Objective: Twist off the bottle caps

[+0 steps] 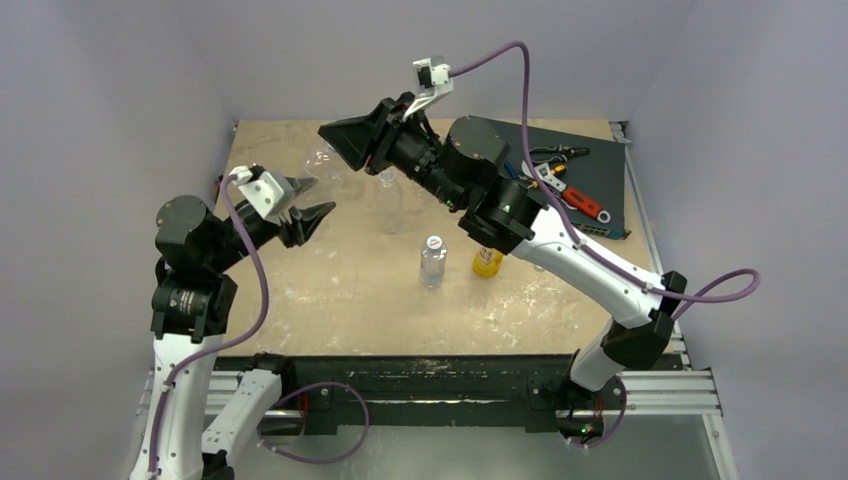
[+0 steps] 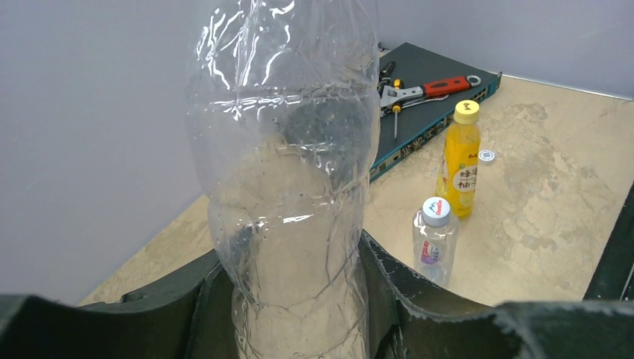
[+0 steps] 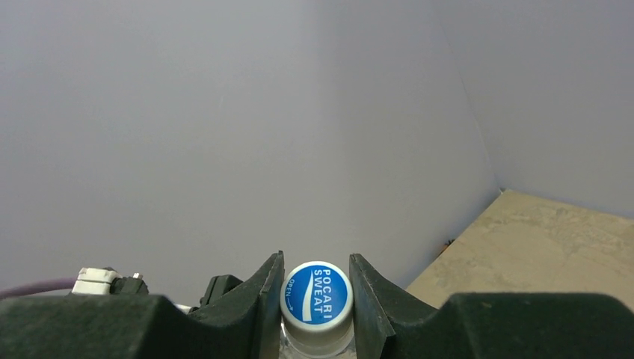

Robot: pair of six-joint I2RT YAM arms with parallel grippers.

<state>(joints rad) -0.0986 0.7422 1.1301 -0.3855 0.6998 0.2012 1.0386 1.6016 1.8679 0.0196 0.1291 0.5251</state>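
Beige counter [image 1: 350, 290], grey walls [image 1: 120, 80]: L jaws clamped on clear bottle [image 2: 288, 172]; R jaws clamped on blue-topped cap [image 3: 316, 294].

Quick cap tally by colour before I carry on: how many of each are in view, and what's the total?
Blue: 1, the blue cap
Yellow: 1, the yellow cap
White: 2, the fitted white cap and the loose white cap
Total: 4
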